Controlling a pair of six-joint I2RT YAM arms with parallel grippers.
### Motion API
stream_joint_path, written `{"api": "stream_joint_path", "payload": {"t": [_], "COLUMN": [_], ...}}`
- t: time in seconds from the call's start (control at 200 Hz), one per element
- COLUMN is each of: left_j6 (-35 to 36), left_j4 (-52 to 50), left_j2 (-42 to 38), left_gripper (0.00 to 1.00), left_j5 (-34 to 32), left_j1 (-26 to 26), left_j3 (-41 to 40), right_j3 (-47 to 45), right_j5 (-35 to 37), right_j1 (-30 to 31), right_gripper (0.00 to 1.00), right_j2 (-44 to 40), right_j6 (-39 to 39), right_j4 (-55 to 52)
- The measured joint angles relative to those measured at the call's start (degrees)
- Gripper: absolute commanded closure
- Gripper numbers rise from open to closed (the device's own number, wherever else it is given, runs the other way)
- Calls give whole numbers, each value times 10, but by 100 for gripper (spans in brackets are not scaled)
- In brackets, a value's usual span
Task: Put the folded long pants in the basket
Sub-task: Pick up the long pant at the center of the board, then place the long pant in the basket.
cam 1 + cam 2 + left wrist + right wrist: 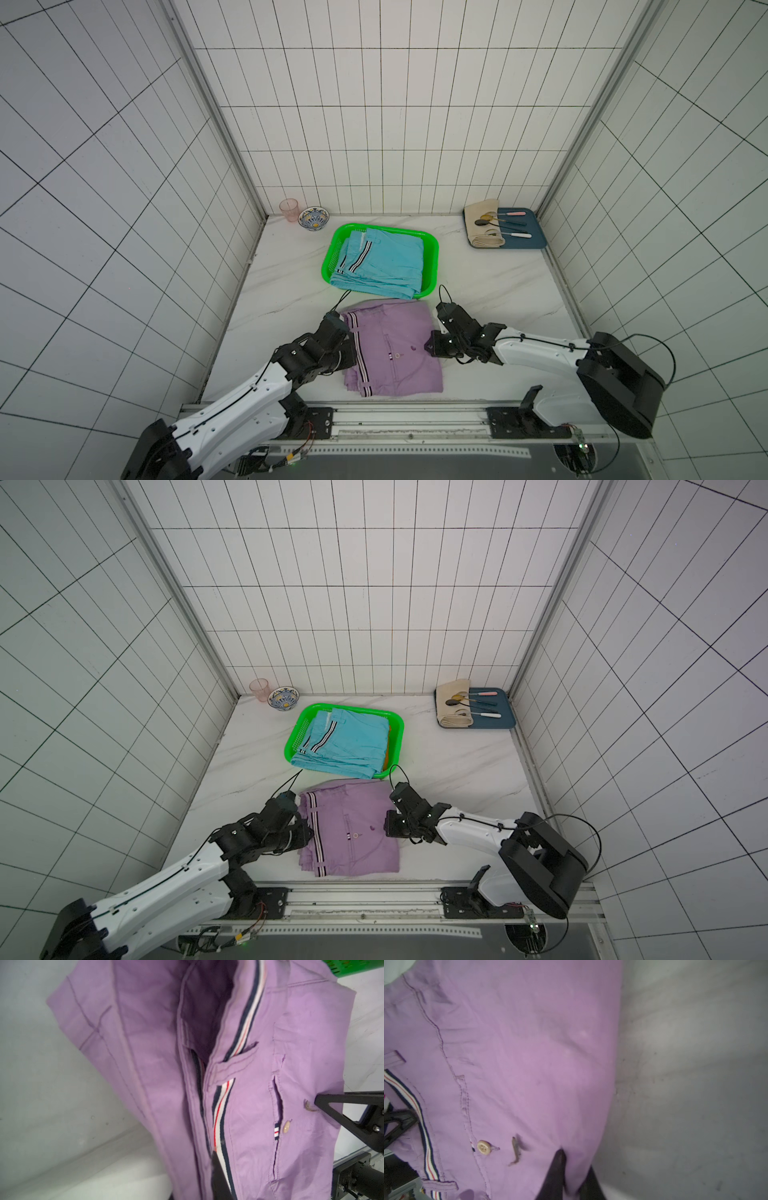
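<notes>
Nearest the camera, the lilac pants (395, 332) lie folded on the white marble counter (498, 291), not yet in the basket, with a black-and-white striped band along their left side. The left end effector (352, 347) is pressed together on that striped left edge; the left wrist view shows a black finger (220, 1176) lying across the stripe. The right end effector (430, 345) is pinching the right edge of the same pants, and the right wrist view shows lilac fabric bunched between its two dark fingers (556, 1172), close to a pale button and a small brown mark.

Just beyond the lilac pants sits the green basket (432, 249). The light blue pants (386, 262) lie folded on top inside it, their striped side to the left and their near edge hanging over the basket's near rim. A sliver of orange fabric (388, 739) shows under them at the right in a top view.

At the far left corner a patterned bowl (313, 218) stands beside a pink cup (289, 210). At the far right corner a dark blue tray (528, 237) holds a cream cloth (482, 224) with cutlery (505, 224) laid across it.
</notes>
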Motion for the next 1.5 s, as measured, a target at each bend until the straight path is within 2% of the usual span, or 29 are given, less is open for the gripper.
{"api": "stream_joint_path", "payload": {"t": [0.105,0.25,0.455,0.55,0.645,0.884,1.019,1.189,1.324,1.504], "left_j6": [1,-3,-13,-14,-9,40,81,107,122,154], "left_j4": [-29,-75,-161,-188,-223,-263,-265,-251,-254,-268], "left_j2": [-8,-44,-109,-130,-115,43,167,306,404,530], "left_gripper": [100,100,100,100,100,100,100,100,100,100], "left_j5": [2,11,25,29,26,33,93,162,175,186], "left_j1": [0,0,0,0,0,20,102,201,239,267], "left_j3": [24,58,153,206,287,506,603,671,728,820], "right_j3": [0,22,151,203,258,402,460,502,520,521], "right_j5": [-3,6,41,61,87,110,109,110,117,88], "right_j1": [2,34,106,117,116,71,9,-44,-76,-139], "right_gripper": [100,100,100,100,100,100,100,100,100,100], "right_j2": [-35,-128,-190,-198,-199,-178,-144,-70,-1,88], "right_j6": [-1,-2,-16,-27,-43,-84,-109,-151,-181,-193], "right_j4": [-12,-83,-204,-252,-300,-373,-387,-372,-338,-273]}}
